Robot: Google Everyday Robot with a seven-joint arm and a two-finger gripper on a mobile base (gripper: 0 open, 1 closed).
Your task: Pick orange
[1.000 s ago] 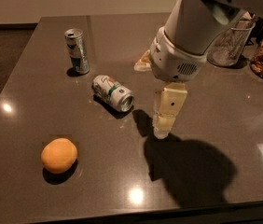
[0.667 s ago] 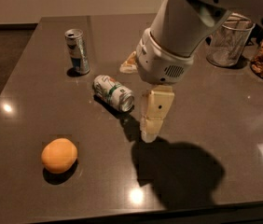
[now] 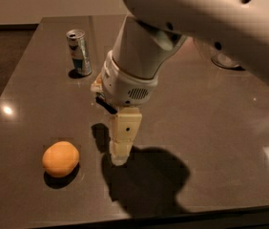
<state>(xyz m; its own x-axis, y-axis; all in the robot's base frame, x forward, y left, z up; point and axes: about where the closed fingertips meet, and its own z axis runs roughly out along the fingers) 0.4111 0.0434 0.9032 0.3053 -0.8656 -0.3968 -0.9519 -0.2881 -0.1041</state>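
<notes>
The orange (image 3: 60, 158) is a smooth yellow-orange fruit lying on the dark table (image 3: 25, 104) near the front left. My gripper (image 3: 119, 152) hangs from the big white arm (image 3: 139, 66) over the table's middle. It points down, well above the surface, a short way right of the orange and apart from it. It holds nothing that I can see.
A silver-green can (image 3: 79, 51) stands upright at the back left. A clear glass container (image 3: 226, 60) shows partly behind the arm at the back right. The table's front edge runs close below the gripper's shadow (image 3: 144, 180).
The arm has swung left and toward the front, bringing the gripper closer to the orange. It now hides the can that lay on its side mid-table.
</notes>
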